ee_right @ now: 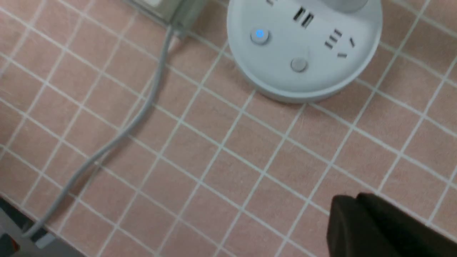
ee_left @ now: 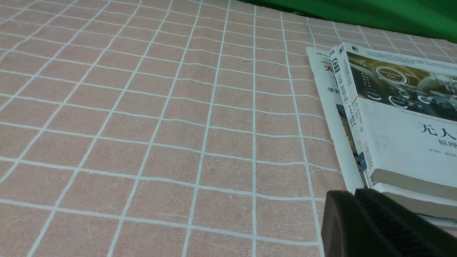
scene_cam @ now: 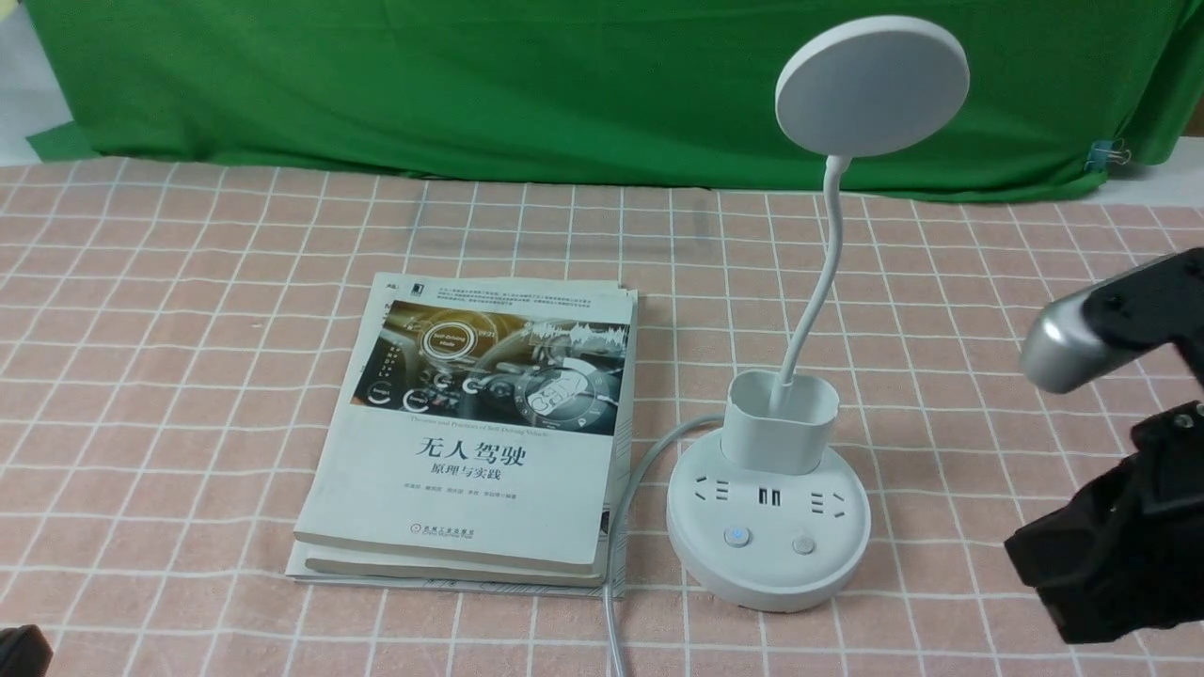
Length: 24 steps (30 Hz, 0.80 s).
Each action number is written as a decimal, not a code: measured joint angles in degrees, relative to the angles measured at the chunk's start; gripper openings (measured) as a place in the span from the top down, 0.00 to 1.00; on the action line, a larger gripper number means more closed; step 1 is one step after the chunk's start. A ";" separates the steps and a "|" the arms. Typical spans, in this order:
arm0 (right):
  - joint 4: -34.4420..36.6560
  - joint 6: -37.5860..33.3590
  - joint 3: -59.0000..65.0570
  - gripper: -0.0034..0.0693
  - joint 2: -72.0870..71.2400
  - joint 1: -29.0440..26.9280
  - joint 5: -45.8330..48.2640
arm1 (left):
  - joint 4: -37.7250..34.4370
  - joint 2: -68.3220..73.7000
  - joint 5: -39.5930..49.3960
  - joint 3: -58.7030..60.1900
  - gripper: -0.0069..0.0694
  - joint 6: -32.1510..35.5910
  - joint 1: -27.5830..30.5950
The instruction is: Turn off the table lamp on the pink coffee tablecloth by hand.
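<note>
The white table lamp (scene_cam: 769, 527) stands on the pink coffee tablecloth (scene_cam: 188, 376), right of centre, its disc head (scene_cam: 872, 85) raised on a thin gooseneck above a cup holder. Its round base (ee_right: 303, 46) carries sockets and two buttons; the left button (ee_right: 259, 34) glows blue and the right button (ee_right: 299, 64) is dark. My right hand (scene_cam: 1030, 555) hovers to the right of the base, apart from it, and its gripper (ee_right: 357, 195) is empty and opening. My left gripper (ee_left: 355, 191) is shut and empty, low at the near left beside the books.
A stack of books (scene_cam: 480, 432) lies just left of the lamp. The lamp's grey cord (scene_cam: 616, 564) runs between books and base to the near table edge. A green backdrop cloth (scene_cam: 470, 85) hangs behind the table.
</note>
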 joint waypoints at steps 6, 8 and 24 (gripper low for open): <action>0.00 -0.01 0.07 0.82 -6.21 0.00 -1.54 | 0.00 0.00 0.00 0.00 0.90 0.00 0.00; -0.14 -0.83 0.11 0.82 -7.78 0.00 -2.01 | 0.00 0.00 0.00 0.00 0.90 0.00 0.00; -2.95 -2.54 37.13 0.90 -37.04 -24.40 -32.96 | 0.00 0.00 0.00 0.00 0.90 0.00 0.00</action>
